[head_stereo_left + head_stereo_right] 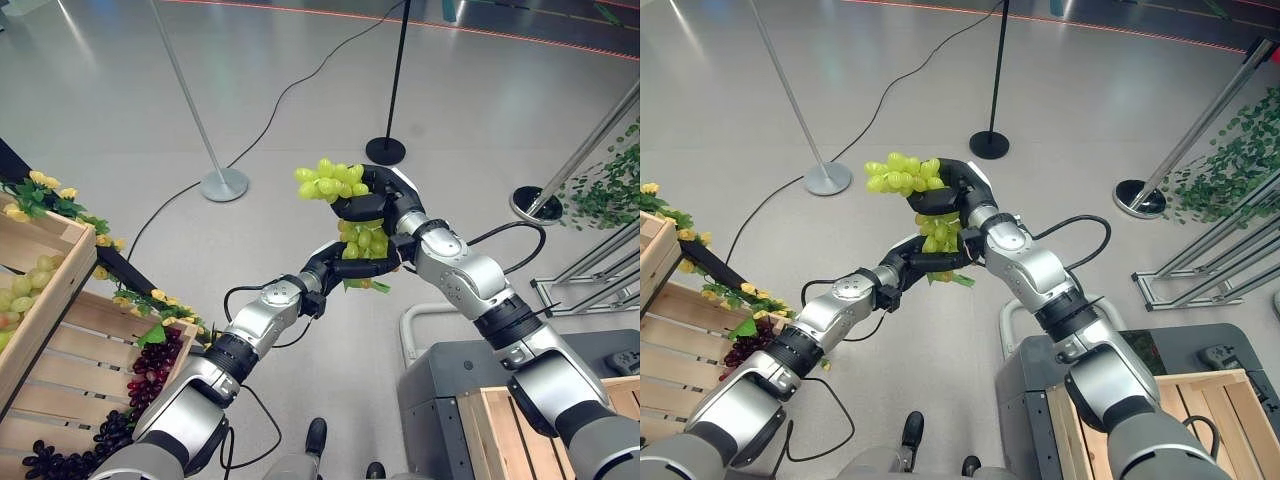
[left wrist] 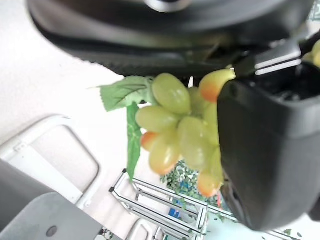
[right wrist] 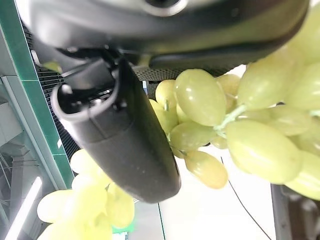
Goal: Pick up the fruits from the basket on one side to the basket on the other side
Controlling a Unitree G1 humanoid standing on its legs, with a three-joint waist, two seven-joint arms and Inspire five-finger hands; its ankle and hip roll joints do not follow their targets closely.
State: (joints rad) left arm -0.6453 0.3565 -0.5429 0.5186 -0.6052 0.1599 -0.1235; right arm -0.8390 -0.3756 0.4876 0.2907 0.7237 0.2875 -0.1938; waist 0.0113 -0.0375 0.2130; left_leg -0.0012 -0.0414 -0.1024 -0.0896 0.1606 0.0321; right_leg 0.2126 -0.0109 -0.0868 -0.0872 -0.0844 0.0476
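Grapes passing hand to hand in mid-air

Eye views: both hands are meeting over the floor between the crates; the right hand (image 1: 372,205) is curling round the green grapes (image 1: 330,180), the left hand (image 1: 352,268) cupping the lower cluster. Left wrist view: fingers are still open beside the grapes (image 2: 180,132). Right wrist view: the thumb (image 3: 125,145) is pinning them. Releasing early could be dropping the bunch.
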